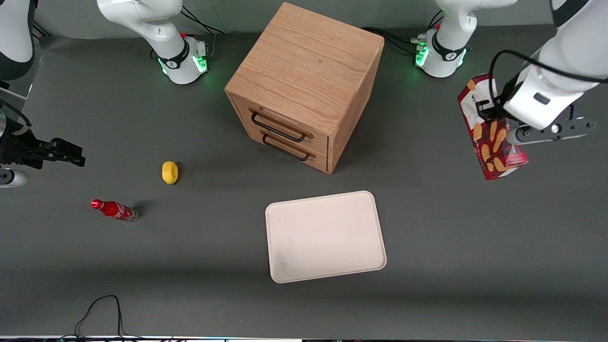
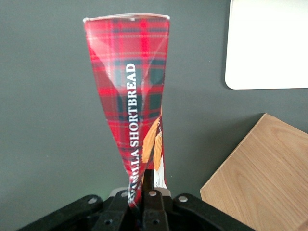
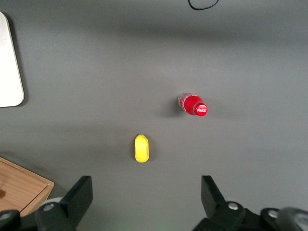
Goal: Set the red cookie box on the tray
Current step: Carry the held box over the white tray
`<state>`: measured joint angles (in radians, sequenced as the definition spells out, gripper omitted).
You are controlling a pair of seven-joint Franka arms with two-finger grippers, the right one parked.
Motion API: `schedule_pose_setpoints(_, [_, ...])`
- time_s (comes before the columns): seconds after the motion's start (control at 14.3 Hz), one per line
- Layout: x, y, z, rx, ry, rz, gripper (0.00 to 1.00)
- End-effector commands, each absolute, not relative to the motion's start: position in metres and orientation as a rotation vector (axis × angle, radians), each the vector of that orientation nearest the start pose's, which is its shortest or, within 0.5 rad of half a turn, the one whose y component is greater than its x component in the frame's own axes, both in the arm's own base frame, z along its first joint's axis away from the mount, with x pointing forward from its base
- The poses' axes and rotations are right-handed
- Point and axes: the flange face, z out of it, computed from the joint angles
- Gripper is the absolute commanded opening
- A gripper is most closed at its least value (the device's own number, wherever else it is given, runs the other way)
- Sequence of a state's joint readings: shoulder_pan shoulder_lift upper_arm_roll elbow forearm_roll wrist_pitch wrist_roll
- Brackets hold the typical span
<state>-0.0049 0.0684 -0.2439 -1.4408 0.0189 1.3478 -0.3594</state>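
Red cookie box is off the table, hanging in the air toward the working arm's end, well apart from the tray; now the scene from largest to smallest. Grey table spreads under everything; on it the wooden drawer cabinet stands farther from the front camera than the tray, its two drawers shut, both dark handles showing. Next the tray, pale cream with rounded corners, lying flat in front of the cabinet and nearer the front camera, nothing on it. Back to the box: it is a long carton, tilted, white label end uppermost and tan biscuit pictures down its side; in the wrist view its tartan face reads SHORTBREAD, and the carton looks pinched and twisted where it is gripped. Holding it is the gripper, fingers clamped on the box near its label end, the rest of the carton hanging below. Toward the parked arm's end, a small red soda bottle stands upright; a little yellow lemon sits near it, farther from the front camera.
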Motion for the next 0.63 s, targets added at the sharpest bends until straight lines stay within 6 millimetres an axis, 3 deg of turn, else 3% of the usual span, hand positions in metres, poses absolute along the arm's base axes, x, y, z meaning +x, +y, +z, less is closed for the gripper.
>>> schedule_pose_setpoints(0.0, [0.548, -0.129, 0.629, -3.098, -0.146, 0.26, 0.0])
schedule_pose_setpoints(0.21, [0.562, -0.15, 0.623, -3.125, -0.137, 0.247, 0.0])
schedule_pose_setpoints(0.35, [0.584, -0.195, 0.606, -3.147, -0.262, 0.266, 0.0])
schedule_pose_setpoints(0.56, [0.622, -0.263, 0.563, -3.196, -0.409, 0.237, 0.0])
